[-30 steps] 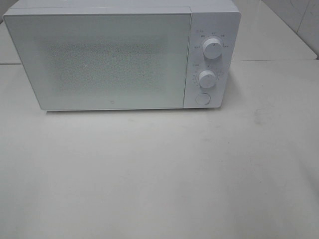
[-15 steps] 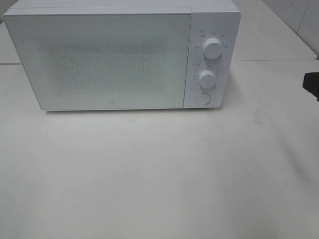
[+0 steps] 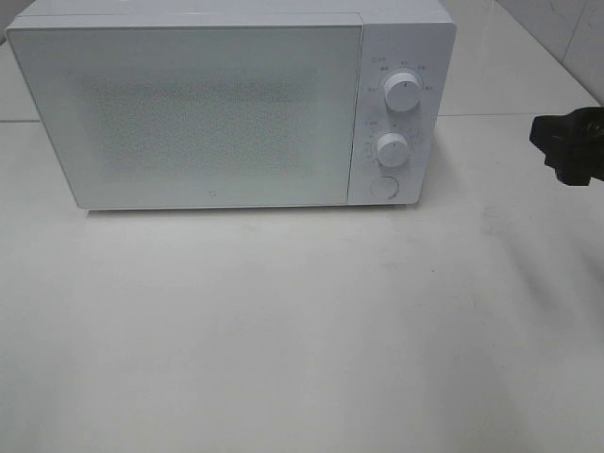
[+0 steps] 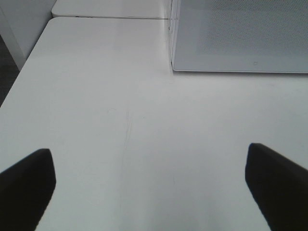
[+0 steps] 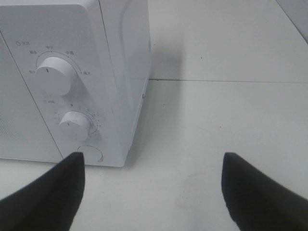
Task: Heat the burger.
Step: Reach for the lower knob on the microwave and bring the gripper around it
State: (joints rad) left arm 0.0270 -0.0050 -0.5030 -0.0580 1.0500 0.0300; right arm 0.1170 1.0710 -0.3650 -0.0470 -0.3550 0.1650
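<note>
One white microwave [image 3: 226, 104] stood at the back of a white table [image 3: 283, 330], its door [image 3: 189, 113] shut; an upper dial [image 3: 403, 94] and a lower dial [image 3: 391, 149] sat above a round button [image 3: 383, 186] on its right-hand panel; the burger showed in no view. The right pincer [image 5: 153, 166] hovered to the right of the microwave, fingers apart, holding nothing; the left pincer [image 4: 149, 154] hung over the table near the door's left corner, fingers likewise apart, holding nothing.

White microwave [image 3: 231, 109], fine-dotted grey door [image 3: 189, 118]; black end effector [image 3: 559, 147]; off-white table [image 3: 283, 330].
</note>
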